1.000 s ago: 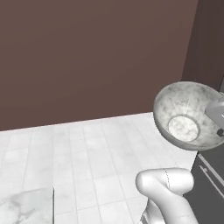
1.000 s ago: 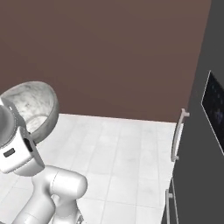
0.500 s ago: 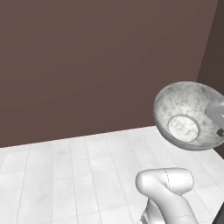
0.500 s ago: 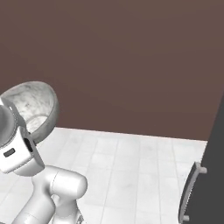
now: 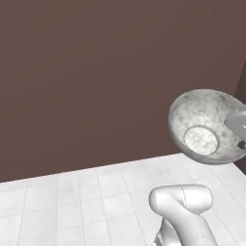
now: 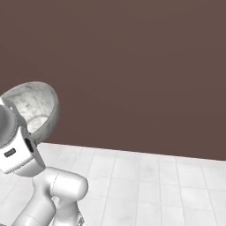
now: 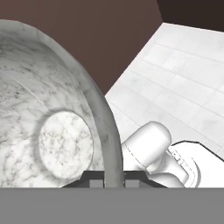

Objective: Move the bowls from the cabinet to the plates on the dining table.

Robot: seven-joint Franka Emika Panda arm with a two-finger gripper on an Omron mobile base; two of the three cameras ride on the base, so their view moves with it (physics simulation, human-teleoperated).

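Observation:
The grey-white marbled bowl [image 5: 202,126] hangs in the air, tipped on its side so that its hollow faces the left base camera. My gripper [image 5: 240,137] is shut on its rim at the right edge of that view. From the right base view the bowl [image 6: 34,108] shows above and behind my white hand. In the hand view the bowl [image 7: 52,131] is very close, its rim running down between my fingertips, where the gripper [image 7: 107,177] pinches it. The cabinet, the plates and the dining table are out of view.
A plain brown wall [image 5: 96,72] stands ahead, with white tiled floor [image 5: 72,206] below it. A dark sliver [image 5: 243,81] shows at the right edge of the left base view.
The whole picture has shifted, so the base has moved: the dark unit at the right and the marble corner at lower left slid out of view. The bowl stays gripped.

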